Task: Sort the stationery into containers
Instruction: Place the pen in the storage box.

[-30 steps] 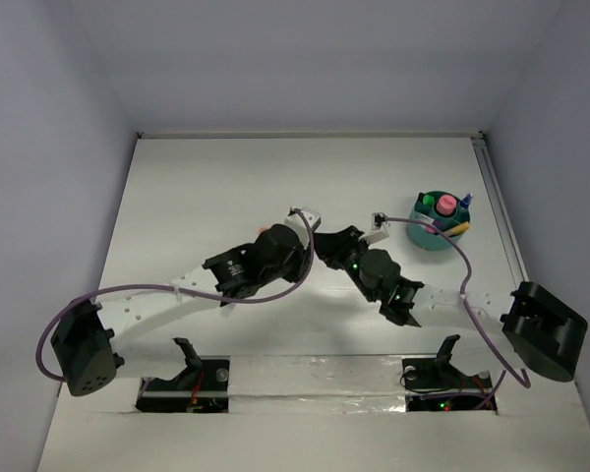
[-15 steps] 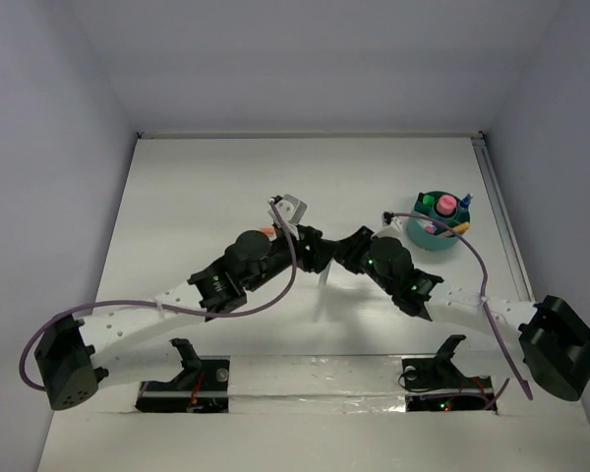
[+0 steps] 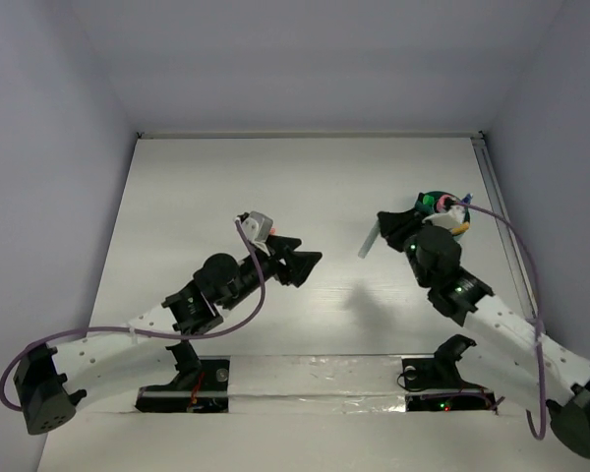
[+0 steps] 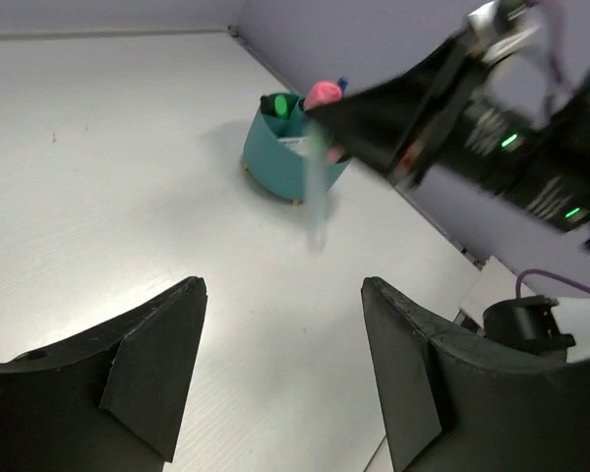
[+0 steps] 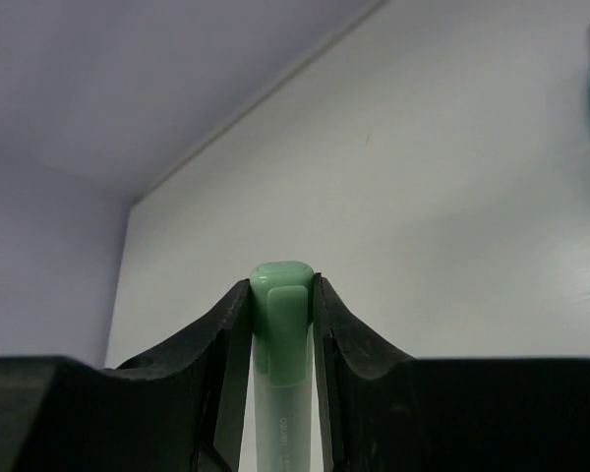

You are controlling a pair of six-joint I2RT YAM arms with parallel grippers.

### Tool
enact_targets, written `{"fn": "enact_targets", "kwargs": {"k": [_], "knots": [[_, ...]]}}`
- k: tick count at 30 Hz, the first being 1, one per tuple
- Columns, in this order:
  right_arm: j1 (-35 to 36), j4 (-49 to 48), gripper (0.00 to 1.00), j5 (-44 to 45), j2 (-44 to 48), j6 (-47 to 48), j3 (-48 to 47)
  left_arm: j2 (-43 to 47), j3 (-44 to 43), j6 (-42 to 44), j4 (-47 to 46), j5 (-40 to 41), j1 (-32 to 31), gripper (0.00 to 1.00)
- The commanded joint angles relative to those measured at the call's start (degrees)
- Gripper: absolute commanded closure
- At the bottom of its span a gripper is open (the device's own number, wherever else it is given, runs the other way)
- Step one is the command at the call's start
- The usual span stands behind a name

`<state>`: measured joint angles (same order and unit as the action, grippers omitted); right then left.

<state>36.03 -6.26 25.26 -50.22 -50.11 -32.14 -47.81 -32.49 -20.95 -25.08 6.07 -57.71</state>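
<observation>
No legible text anywhere. Pale-green marker (image 5: 281, 324), clamped between the right fingers (image 5: 339, 344): faint grey print runs along the barrel on the near side of the grip, too small and blurred to read. Teal tub (image 4: 275, 172), well ahead of the left fingers (image 4: 157, 364): small white item inside, showing above its front rim, lettering not resolvable.
</observation>
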Motion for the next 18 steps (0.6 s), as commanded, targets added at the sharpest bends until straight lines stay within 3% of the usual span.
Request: {"fn": "enact_targets", "kwargs": {"k": [1,2,5,10,15,18], "knots": [[-3.0,8.7,1.00,20.5,8.8,13.0,-5.4,2.1,4.8,-2.3,-2.9,1.6,-0.1,0.38],[-3.0,8.5,1.00,27.6,9.9,15.5,-5.6,2.7,5.8,-2.4,-3.4,1.6,-0.1,0.37],[-6.4,2.0,1.00,36.6,11.9,26.7,-4.8,3.5,8.8,-2.5,-4.7,2.3,-0.1,0.30],[-14.1,-10.8,1.00,40.5,9.6,40.4,-3.5,3.9,11.7,-1.5,-7.1,2.9,-0.1,0.17],[-27.3,-5.7,1.00,35.8,1.9,36.7,-8.1,4.7,12.6,0.0,-7.4,3.1,-0.1,0.03],[-30.0,-6.3,1.00,32.5,-0.8,33.9,-8.6,6.8,12.9,0.1,-5.6,4.2,-0.1,0.01]]}}
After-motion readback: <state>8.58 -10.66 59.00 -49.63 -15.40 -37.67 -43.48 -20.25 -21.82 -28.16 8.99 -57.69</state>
